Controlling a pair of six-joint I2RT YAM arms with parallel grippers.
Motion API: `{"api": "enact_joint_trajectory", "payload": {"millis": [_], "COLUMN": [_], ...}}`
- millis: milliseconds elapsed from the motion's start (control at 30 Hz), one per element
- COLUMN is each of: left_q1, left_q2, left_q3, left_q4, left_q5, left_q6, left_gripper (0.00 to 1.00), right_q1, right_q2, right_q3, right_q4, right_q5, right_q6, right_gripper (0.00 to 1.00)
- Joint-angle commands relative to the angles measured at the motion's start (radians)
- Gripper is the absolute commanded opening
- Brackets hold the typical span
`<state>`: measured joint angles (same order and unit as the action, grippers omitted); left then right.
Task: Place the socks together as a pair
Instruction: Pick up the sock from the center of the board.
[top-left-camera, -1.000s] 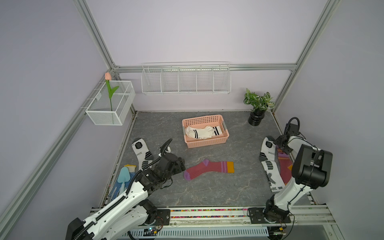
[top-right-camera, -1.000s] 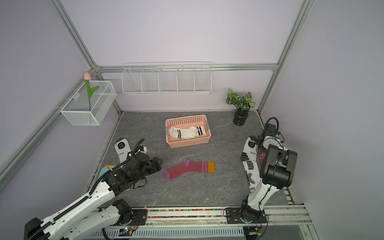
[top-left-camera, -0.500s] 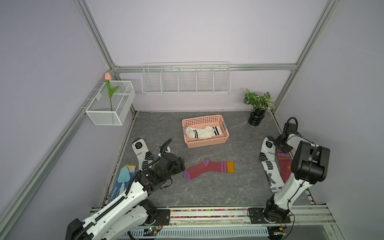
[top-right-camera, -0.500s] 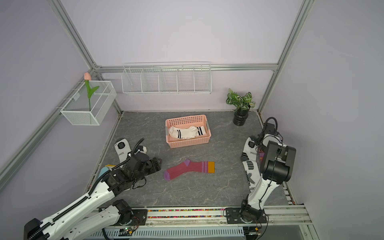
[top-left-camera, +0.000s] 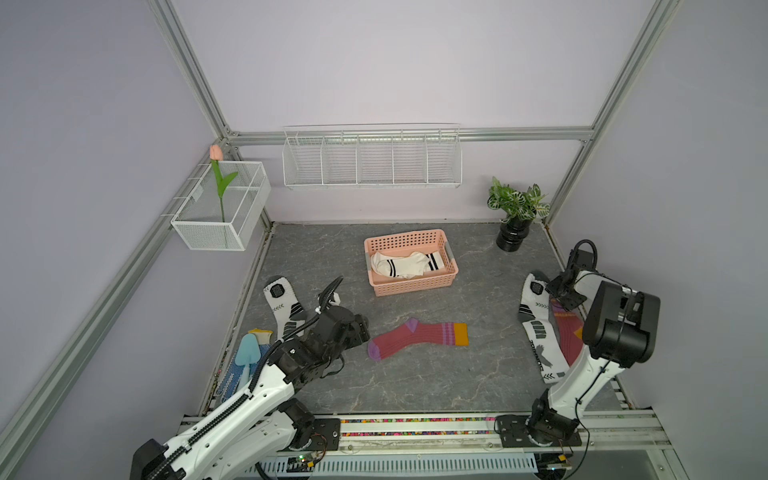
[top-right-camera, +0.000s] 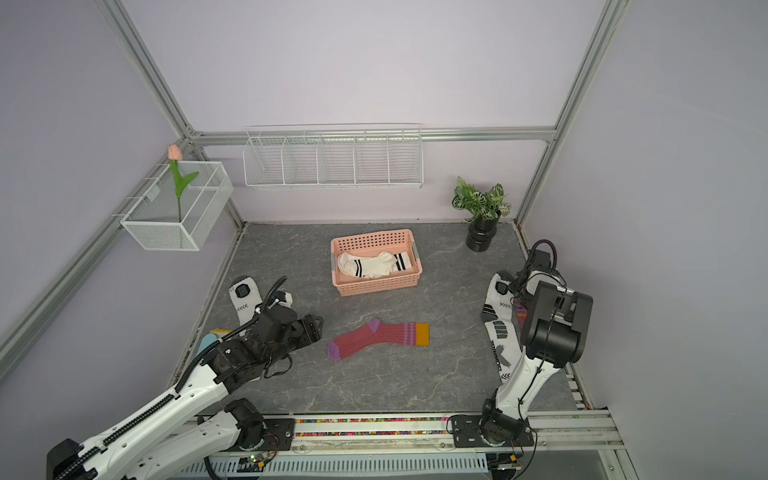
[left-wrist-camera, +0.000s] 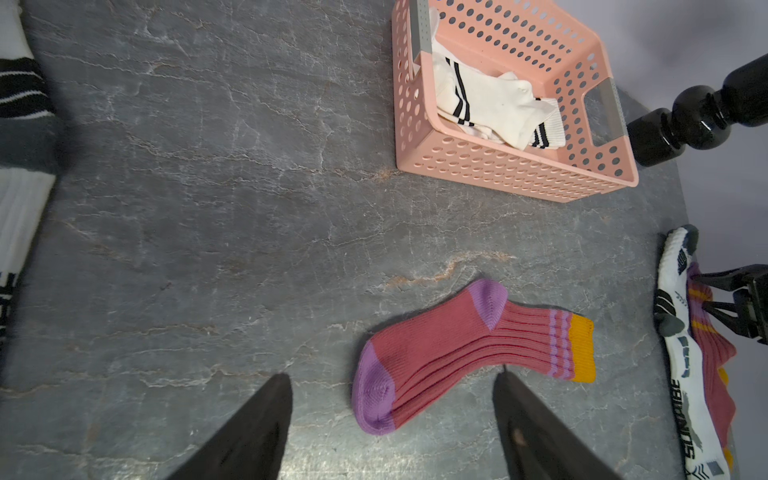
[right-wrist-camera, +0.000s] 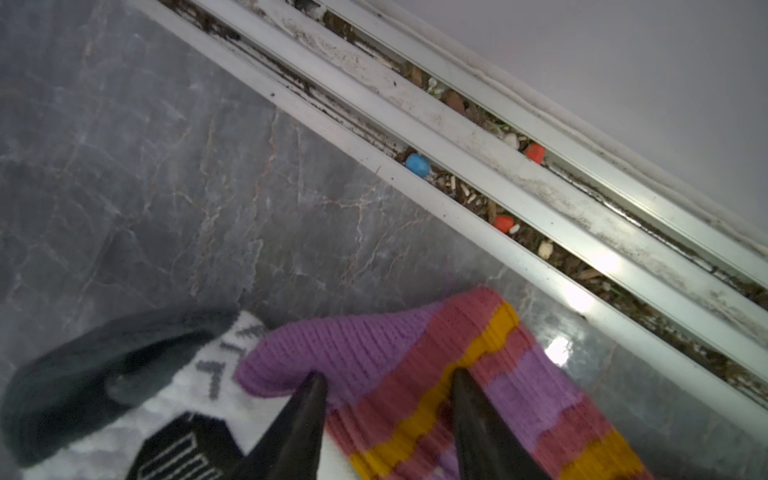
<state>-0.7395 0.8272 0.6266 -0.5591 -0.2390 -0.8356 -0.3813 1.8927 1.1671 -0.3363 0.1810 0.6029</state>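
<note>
Your left arm is reaching low over the counter, holding the left pincer spread wide just beside the toe of the centre maroon sock, with nothing between its fingers. Your right arm is folding back on itself near the right wall, pointing the right pincer down onto the second maroon sock. Its fingers are standing partly apart with knit fabric between them, and I cannot tell whether they are pinching it. That sock is lying right against a white sports sock. A matching sports sock is lying well apart at the left edge, near a blue glove and a trowel. White striped socks are sitting in the pink basket toward the back. The grey marbled counter is meeting aluminium rails and lilac walls, which are carrying a wire shelf and a wire box with a tulip. A potted plant is standing in the back corner.
</note>
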Motion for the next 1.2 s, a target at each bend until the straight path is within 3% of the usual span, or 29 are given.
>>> {"api": "enact_joint_trajectory", "payload": {"millis": [0,233,400,600,800,1067,1167], "left_q1": [0.005,0.005,0.005,0.005,0.005,0.005,0.005], "left_q2": [-0.012,-0.013,-0.030,-0.026,-0.033,-0.011,0.010], "left_q3": [0.019,0.020,0.027,0.028,0.028,0.019,0.018], "left_q4": [-0.011,-0.023,-0.026,0.015,0.151,0.303,0.334], "left_q5": [-0.020,-0.033,-0.045,-0.022,0.088,0.199,0.237], "left_q6": [-0.013,-0.006,0.000,0.012,0.047,0.062,0.085], "left_gripper": [0.79,0.78,0.78,0.77,0.78,0.80,0.80], "right_q1": [-0.004,-0.004,-0.005,0.008,0.076,0.191,0.209], "right_q2": [0.026,-0.014,-0.098,-0.300,-0.626,-0.980,-1.071], "right_q3": [0.005,-0.039,-0.056,-0.113,-0.188,-0.083,-0.072], "right_q4": [-0.033,-0.049,-0.051,-0.074,-0.129,-0.333,-0.311], "right_q5": [-0.046,-0.045,-0.069,-0.099,-0.152,-0.191,-0.322], "right_q6": [0.013,-0.023,-0.028,-0.056,-0.110,-0.192,-0.210], "right_gripper": [0.43,0.26,0.07,0.07,0.07,0.07,0.07]}}
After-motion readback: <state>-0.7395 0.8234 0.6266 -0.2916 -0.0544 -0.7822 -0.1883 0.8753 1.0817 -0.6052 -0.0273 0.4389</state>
